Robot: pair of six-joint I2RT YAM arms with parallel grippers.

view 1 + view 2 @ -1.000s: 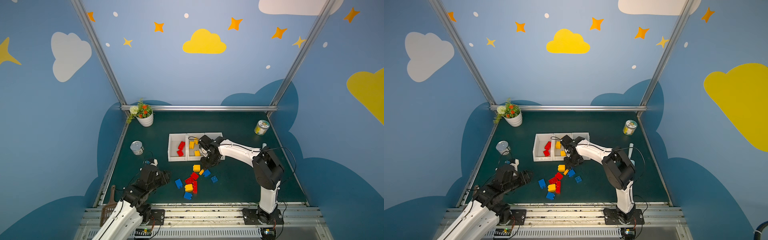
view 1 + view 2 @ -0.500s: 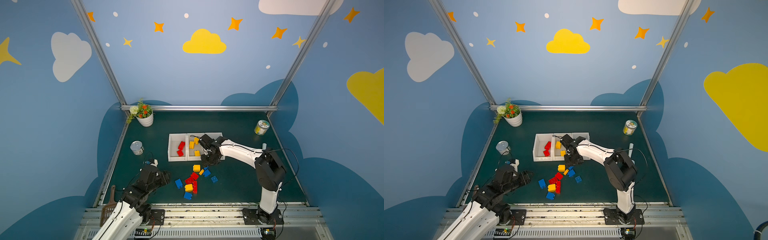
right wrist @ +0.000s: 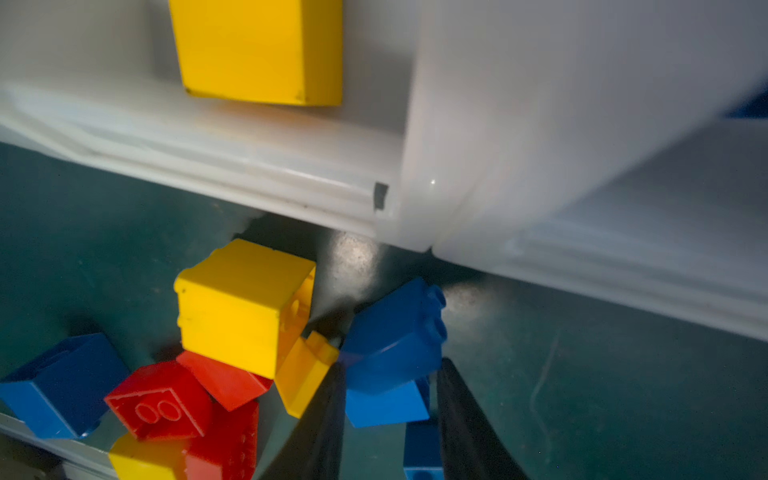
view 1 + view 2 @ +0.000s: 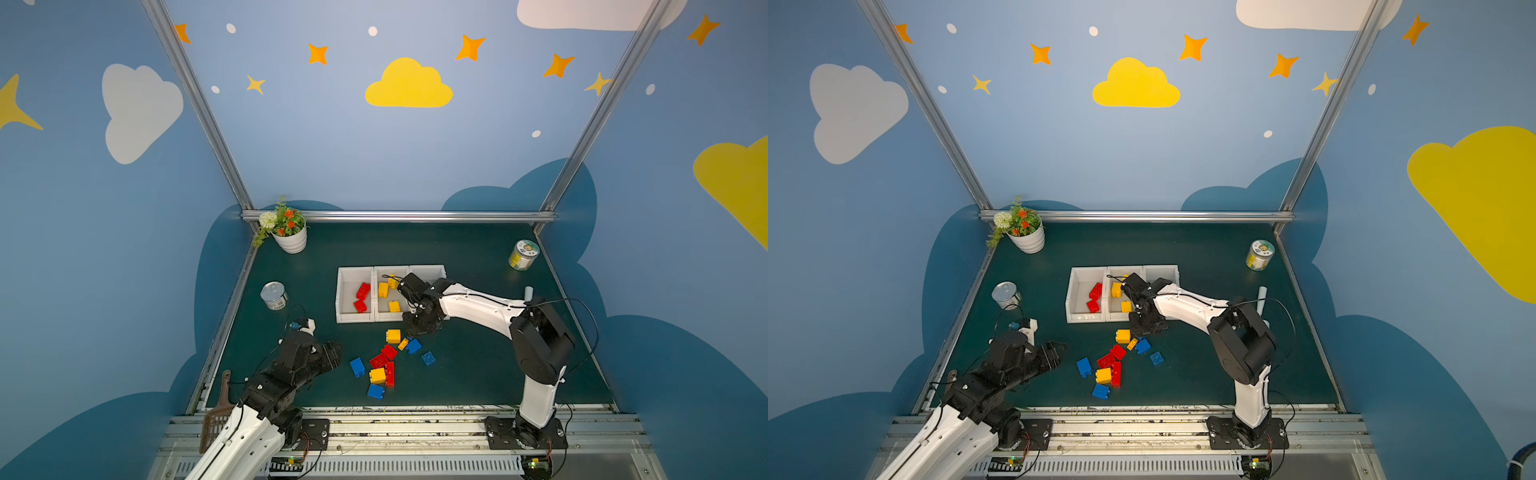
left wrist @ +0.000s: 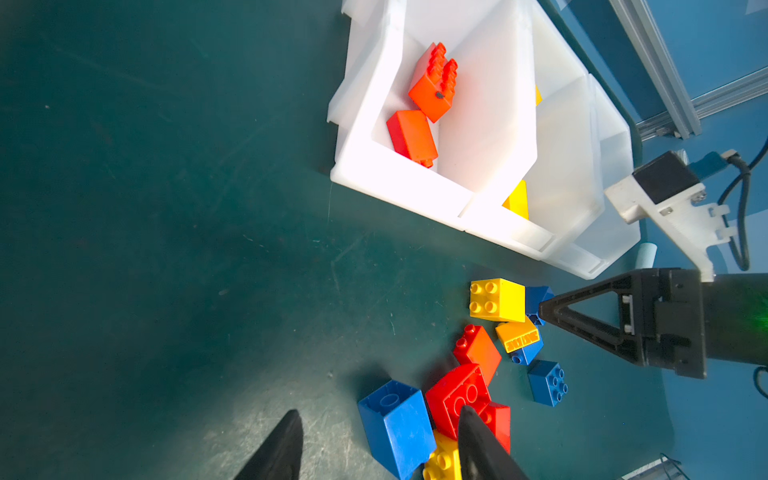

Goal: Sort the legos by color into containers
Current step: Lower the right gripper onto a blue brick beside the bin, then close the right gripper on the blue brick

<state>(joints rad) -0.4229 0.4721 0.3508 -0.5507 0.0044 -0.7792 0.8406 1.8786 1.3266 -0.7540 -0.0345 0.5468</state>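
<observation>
Scoop point(image 4: 217, 415): at the left front edge, its lower part hidden behind the left arm.
Tin point(image 4: 274, 295): upright on the mat point(image 4: 478, 365), well left of the bins.
Left pincer point(image 5: 379, 411): spread, nothing between its fingers. It hangs just left of the loose bricks, and only the fingertips enter the wrist view.
Bins point(image 4: 341, 291): three white ones in a row. The left one holds two red bricks point(image 4: 361, 297) and the middle one yellow bricks point(image 4: 383, 289), one half covered by the right arm. That arm hides most of the right bin, so I cannot tell what is in it.
Loose bricks point(image 4: 384, 361): red, yellow and blue, piled on the mat in front of the bins.
Right pincer point(image 3: 392, 365): pinching a blue brick point(image 3: 395, 332) at the pile's far end, just in front of the bins and beside a yellow one. In both top views the brick is mostly hidden under the pincer. I cannot tell whether it is lifted, and the wrist view is blurred.
Jar point(image 4: 523, 254): far right corner, well apart.
</observation>
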